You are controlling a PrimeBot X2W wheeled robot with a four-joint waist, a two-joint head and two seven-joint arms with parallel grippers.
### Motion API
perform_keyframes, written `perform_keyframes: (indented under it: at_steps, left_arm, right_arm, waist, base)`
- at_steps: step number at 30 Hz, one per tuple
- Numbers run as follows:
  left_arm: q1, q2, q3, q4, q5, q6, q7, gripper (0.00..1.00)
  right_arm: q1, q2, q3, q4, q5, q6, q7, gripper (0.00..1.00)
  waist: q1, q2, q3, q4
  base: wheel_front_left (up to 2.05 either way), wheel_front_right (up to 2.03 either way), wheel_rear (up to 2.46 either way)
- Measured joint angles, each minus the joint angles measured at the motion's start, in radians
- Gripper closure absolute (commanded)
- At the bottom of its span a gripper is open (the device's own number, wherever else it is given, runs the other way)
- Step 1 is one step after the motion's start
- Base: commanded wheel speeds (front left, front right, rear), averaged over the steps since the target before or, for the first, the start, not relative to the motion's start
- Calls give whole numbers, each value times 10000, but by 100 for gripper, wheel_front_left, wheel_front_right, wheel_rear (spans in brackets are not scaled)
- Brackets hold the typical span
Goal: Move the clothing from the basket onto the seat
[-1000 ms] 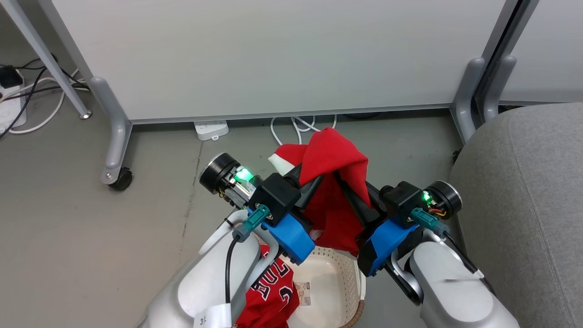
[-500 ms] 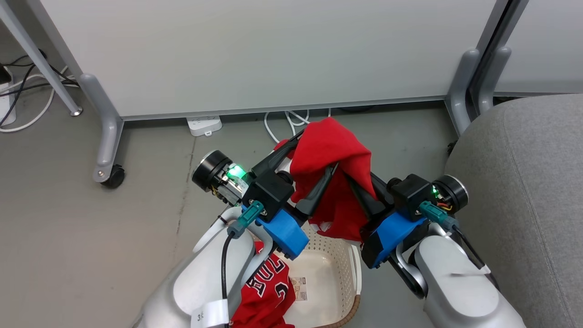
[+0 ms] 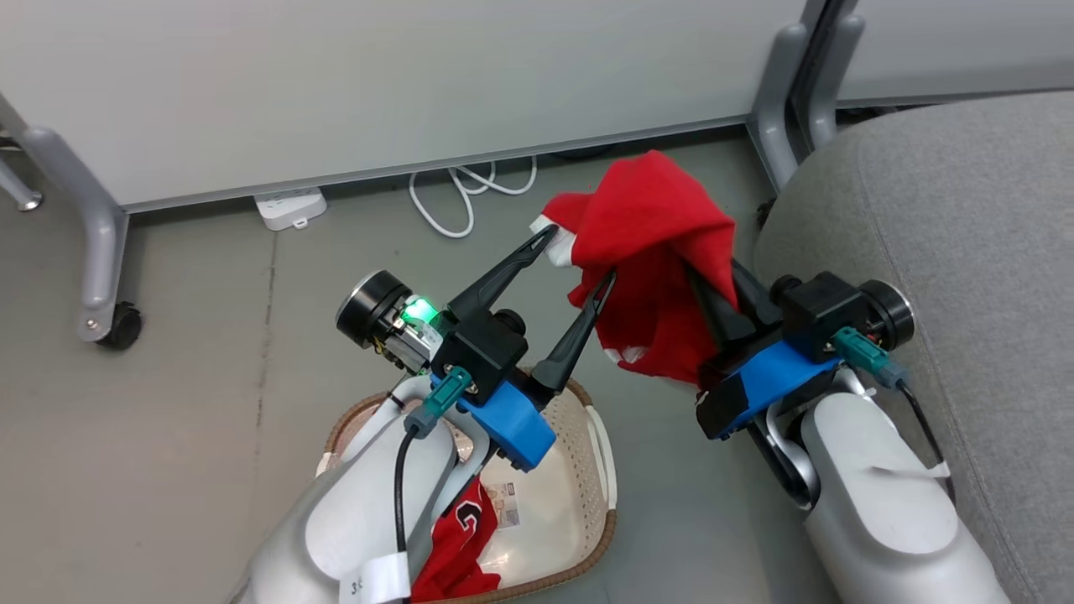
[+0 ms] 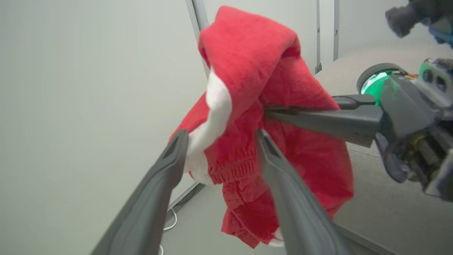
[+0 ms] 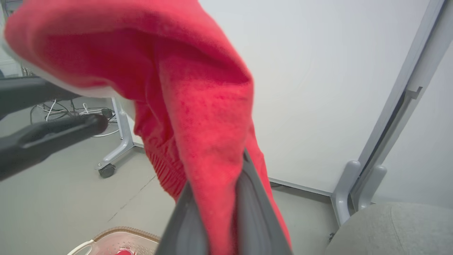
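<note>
Head view, basket [image 3: 597, 470] (jersey [image 3: 457, 537] inside); left wrist, red garment [image 4: 247, 71]

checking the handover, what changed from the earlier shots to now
The left gripper opened and let go of the red garment, which now hangs from the right gripper alone. It has been carried from above the basket toward the seat; the camera also turned that way. Unchanged: the right gripper stays shut on the garment, and the jersey lies in the basket.

Jersey [image 3: 453, 545] in basket [image 3: 597, 470]; seat [image 3: 965, 210] right; garment [image 3: 663, 218] beside seat.
</note>
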Motion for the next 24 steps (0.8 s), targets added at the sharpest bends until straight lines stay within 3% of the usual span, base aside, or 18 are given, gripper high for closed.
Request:
perform_keyframes:
  at_steps: [24]
  left_arm:
    - [-2,445,-882,-570,153,0,0,0]
  right_arm:
    - [574,23,-3239,-1808,-395,0,0,100]
  waist:
    - [0,0,1302,-2904]
  base:
    - [0,0,0]
